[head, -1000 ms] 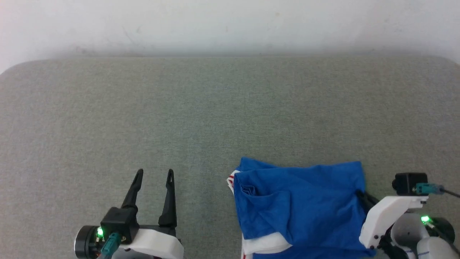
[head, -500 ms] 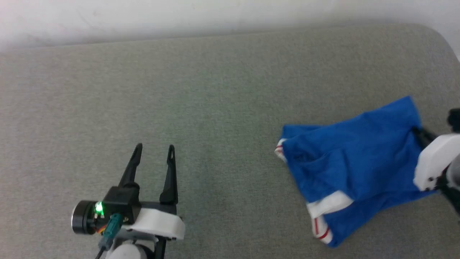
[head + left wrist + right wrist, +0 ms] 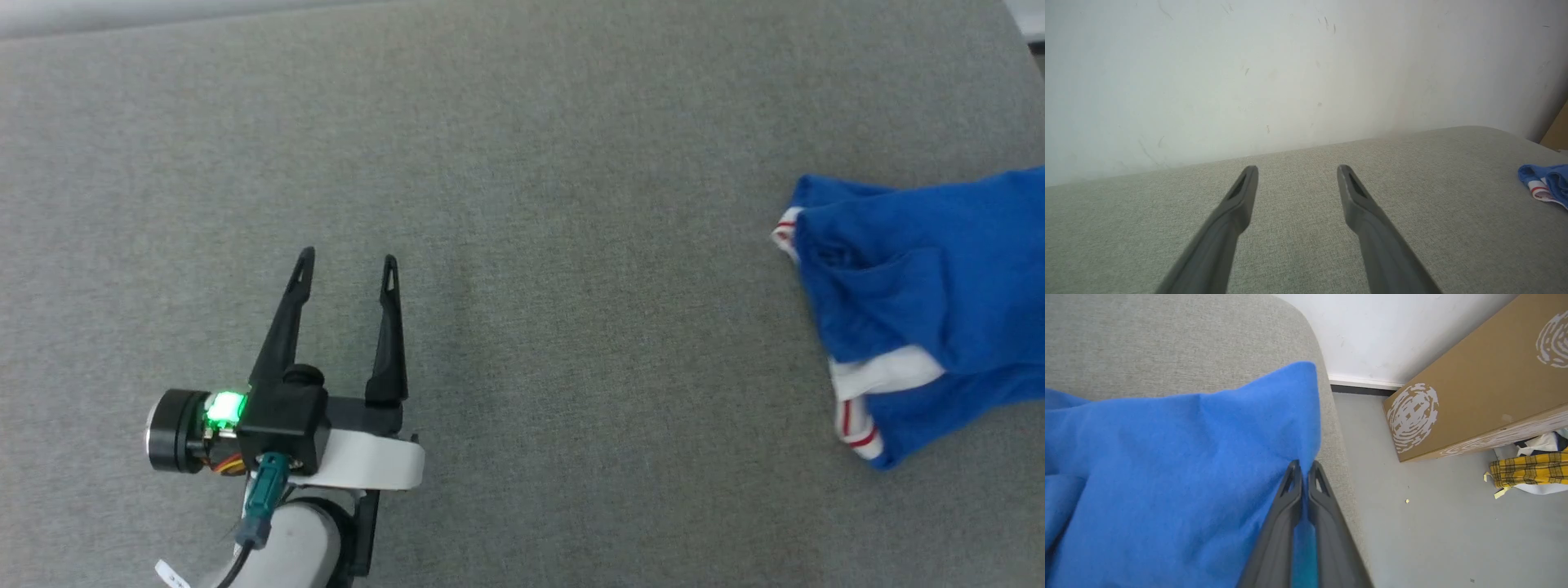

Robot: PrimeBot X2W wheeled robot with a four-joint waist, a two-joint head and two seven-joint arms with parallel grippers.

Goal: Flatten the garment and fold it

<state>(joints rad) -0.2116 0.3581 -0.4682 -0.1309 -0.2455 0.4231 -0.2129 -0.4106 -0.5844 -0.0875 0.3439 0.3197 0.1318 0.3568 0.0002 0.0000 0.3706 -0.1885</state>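
Finds the royal-blue jersey T-shirt with red-striped white trim loosely folded into a packet at the right side of the grey woven padded tabletop, running off the head view's right edge. Pinches a plain blue edge of it in the right gripper, two long dark fingers clenched with cloth between them, just beside the tabletop's rounded corner. Shows, past that corner, a brown cardboard box with white swirl prints and a yellow plaid cloth on the floor. Keeps nothing in the left gripper, released with fingers spread over bare fabric at the lower left, well apart from the T-shirt. Places the T-shirt off to that gripper's right, small at the right edge of the left wrist view, trimmed end nearest it. Runs the packet's long axis roughly across the table, from the trimmed end to the pinched edge. Calls, as a judgement, for the left arm to stay clear while the right gripper sets the folded T-shirt down at the right and lets go. Counts flattening and folding as done.
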